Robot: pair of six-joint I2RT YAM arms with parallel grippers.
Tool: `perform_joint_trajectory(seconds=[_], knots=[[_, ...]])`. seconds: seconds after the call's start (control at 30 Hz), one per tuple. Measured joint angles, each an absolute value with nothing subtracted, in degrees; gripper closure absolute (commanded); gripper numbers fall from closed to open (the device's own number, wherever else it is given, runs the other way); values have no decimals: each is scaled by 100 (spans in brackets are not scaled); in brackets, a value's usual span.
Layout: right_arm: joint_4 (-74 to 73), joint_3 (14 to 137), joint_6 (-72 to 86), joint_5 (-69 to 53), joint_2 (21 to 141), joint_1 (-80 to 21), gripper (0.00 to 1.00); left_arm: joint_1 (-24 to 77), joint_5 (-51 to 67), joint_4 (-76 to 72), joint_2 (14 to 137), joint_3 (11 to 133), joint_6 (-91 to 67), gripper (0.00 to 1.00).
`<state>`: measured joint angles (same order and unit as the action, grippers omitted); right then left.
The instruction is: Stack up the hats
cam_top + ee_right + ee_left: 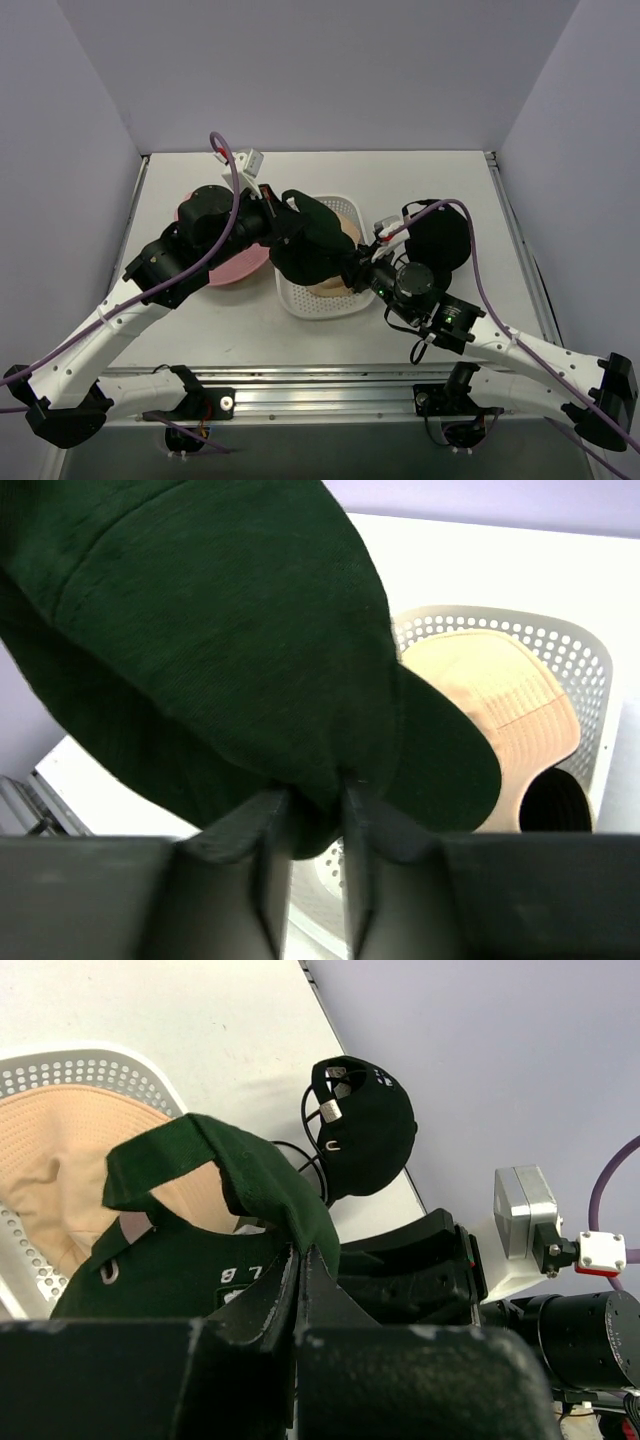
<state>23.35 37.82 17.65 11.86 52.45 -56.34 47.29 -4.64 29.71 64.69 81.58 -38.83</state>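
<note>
Left and right jaws clamped on dark green hat (pixel 310 245) above beige hat (pixel 500 690); I fear uneven release skewing it

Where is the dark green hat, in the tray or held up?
Held up: the dark green hat is pinched by the left tool and the right tool, above the beige hat in the white tray.

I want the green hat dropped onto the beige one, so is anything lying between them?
Nothing visible does. The green hat hangs directly over the beige hat lying in the tray; the black hat sits off to one side.
</note>
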Motion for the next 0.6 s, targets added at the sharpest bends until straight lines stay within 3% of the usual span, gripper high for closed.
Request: perform_joint_trajectory(seconds=[0.07, 0.3, 0.6], knots=[[2333, 3782, 1776, 1247, 5238, -5634, 100, 4733, -462, 2954, 6469, 8158, -3883, 98], [1009, 4355, 1887, 1737, 4595, -5645, 100, 4781, -460, 2939, 6639, 8353, -3868, 98], [-1984, 5994, 2768, 3192, 3583, -5658, 100, 5476, -331, 2753, 8466, 10033, -3850, 98]])
